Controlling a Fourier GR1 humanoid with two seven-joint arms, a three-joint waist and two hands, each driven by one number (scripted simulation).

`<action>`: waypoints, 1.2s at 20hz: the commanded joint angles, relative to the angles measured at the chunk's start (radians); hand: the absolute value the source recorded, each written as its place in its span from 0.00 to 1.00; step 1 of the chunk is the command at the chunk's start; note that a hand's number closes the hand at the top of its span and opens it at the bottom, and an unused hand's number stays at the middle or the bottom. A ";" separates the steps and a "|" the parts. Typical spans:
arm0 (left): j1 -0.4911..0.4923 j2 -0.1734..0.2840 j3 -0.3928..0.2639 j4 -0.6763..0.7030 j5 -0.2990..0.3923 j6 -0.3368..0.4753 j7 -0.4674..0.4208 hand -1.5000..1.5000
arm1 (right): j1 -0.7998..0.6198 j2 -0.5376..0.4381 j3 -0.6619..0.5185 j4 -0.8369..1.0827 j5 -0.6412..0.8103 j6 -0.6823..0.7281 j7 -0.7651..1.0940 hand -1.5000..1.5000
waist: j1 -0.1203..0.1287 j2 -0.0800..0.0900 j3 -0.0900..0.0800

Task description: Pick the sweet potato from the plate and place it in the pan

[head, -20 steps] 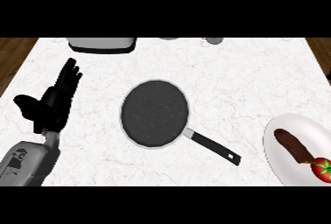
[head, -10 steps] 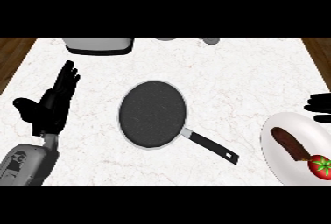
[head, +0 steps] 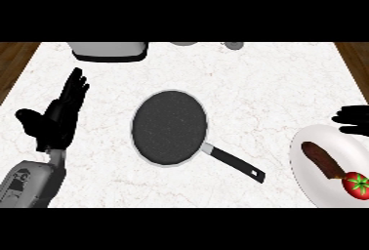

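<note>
A long brown sweet potato (head: 321, 158) lies on a white plate (head: 311, 173) at the right edge, with a red tomato (head: 357, 184) beside its lower end. The dark round pan (head: 169, 127) sits mid-counter, its black handle (head: 235, 163) pointing toward the lower right. My right hand (head: 354, 118) shows only partly at the right edge, just above the plate's far rim; its wrist is cut off by the frame. My left hand (head: 57, 116) rests open at the left, fingers up, holding nothing.
A grey appliance (head: 109, 50) stands at the counter's far edge, with small grey items (head: 233, 45) to its right. Wooden floor shows past both far corners of the marble counter (head: 259, 93).
My right hand has come into view at the right edge and moved further in above the plate. The left hand, pan and plate have not moved.
</note>
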 commanded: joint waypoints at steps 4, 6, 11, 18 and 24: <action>-0.033 -0.018 0.024 0.043 -0.015 -0.027 -0.002 0.50 | -0.066 0.086 0.044 0.155 0.136 0.037 -0.159 0.00 | -0.004 0.002 0.000; 0.021 -0.054 -0.023 -0.024 -0.055 0.021 0.005 0.50 | -0.106 0.129 0.080 0.119 0.154 0.076 -0.077 0.00 | 0.007 -0.001 0.000; -0.003 -0.048 0.018 0.008 -0.047 0.004 0.008 0.50 | -0.121 0.184 0.127 0.217 0.223 0.022 -0.131 0.00 | 0.003 0.002 0.000; -0.019 -0.033 0.066 0.025 -0.041 -0.041 0.021 0.50 | -0.088 0.188 0.132 0.197 0.297 -0.047 -0.147 0.00 | -0.015 -0.002 0.000; -0.070 -0.037 0.074 -0.022 -0.070 -0.019 0.109 0.50 | -0.079 0.200 0.123 0.138 0.417 -0.132 -0.032 0.00 | -0.020 -0.004 0.000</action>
